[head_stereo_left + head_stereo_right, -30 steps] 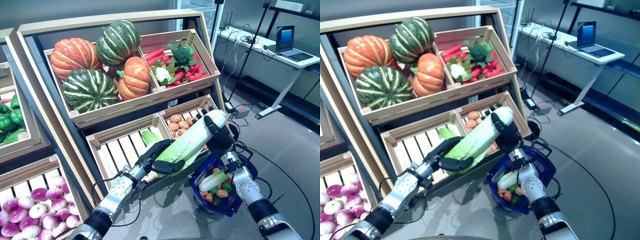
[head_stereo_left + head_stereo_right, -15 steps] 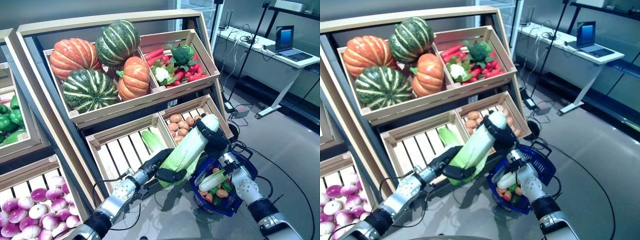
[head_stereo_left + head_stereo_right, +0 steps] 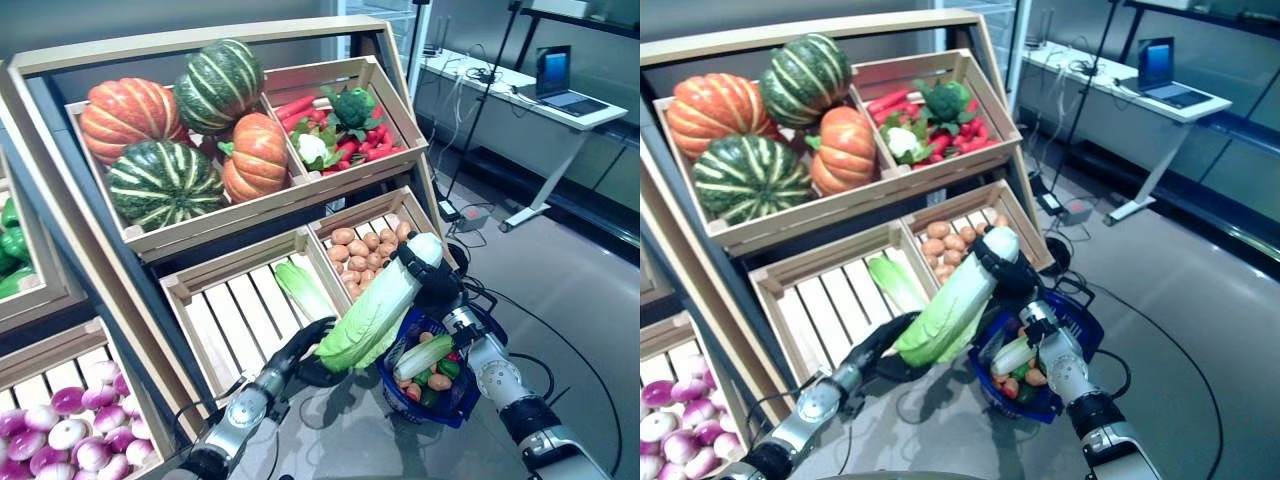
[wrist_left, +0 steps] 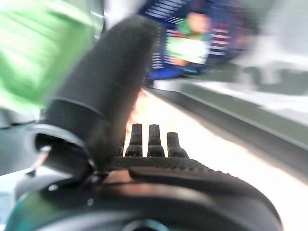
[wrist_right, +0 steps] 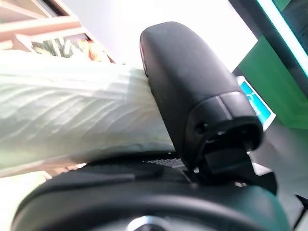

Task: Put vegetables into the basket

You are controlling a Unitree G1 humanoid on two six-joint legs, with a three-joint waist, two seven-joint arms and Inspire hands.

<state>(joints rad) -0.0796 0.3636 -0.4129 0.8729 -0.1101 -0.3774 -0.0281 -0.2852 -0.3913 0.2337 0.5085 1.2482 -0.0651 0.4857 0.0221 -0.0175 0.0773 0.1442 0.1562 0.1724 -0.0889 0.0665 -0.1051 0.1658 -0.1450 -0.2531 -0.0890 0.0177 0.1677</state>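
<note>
Gripping the pale white end of a long napa cabbage (image 3: 375,310), the right hand (image 3: 428,277) has its fingers and thumb wrapped around it; the right wrist view shows the thumb pressed over the ribbed white stalk. The cabbage slants down toward the robot's left, its leafy green end low and resting at the left hand (image 3: 310,352). That hand sits just under the leaves, but in its own wrist view the fingers look fairly straight with the thumb sticking up beside the green, so I can't tell if it's really clamped on or just propping it.

The blue basket (image 3: 462,393) is on the floor right below the right hand, with the cabbage up in the air over its left rim, not inside. It's already got a smaller pale cabbage (image 3: 424,356) and some mixed small veg in it, so pretty crowded.

Behind all this is the wooden stand: a crate of potatoes (image 3: 364,247) just behind the right hand, a slatted crate with one more cabbage (image 3: 300,289), pumpkins (image 3: 180,130) up top and purple onions (image 3: 70,435) lower left.
</note>
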